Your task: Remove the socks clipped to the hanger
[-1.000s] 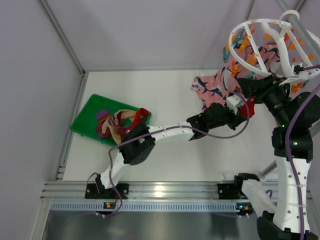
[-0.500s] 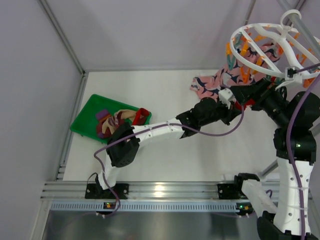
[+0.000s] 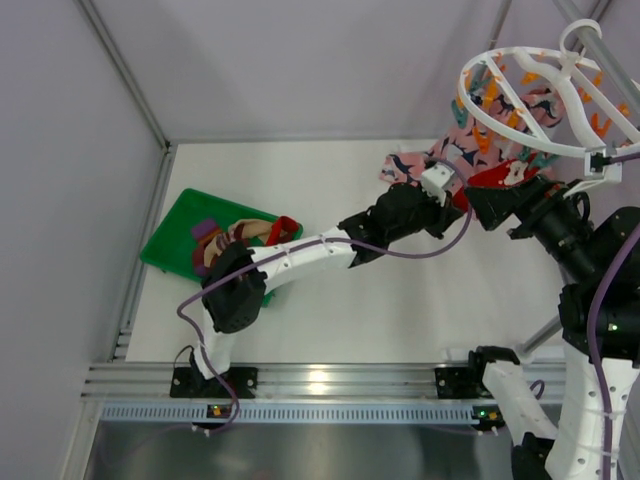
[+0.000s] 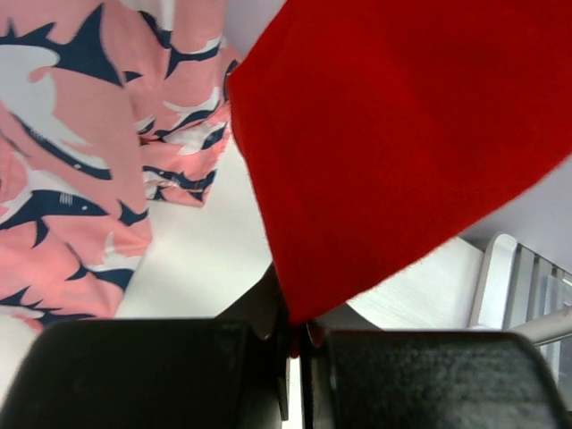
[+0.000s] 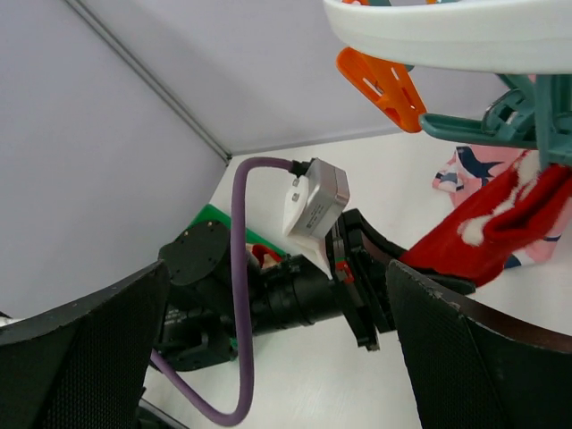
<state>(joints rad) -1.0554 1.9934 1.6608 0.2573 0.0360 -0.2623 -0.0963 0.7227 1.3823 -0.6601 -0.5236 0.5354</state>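
my left gripper has drawn back to the left, away from the far right corner and now pinches the red sock hanging from the hanger there, so i should pull down steadily.

You are working in a robotics lab cell, not a home. Plain grey panel walls and metal frame poles close in beyond your left claw, and a bare white bench lies beneath it. Well back from the claw, an aluminium rail carries the bolted arm bases. A purple cable trails behind the claw.
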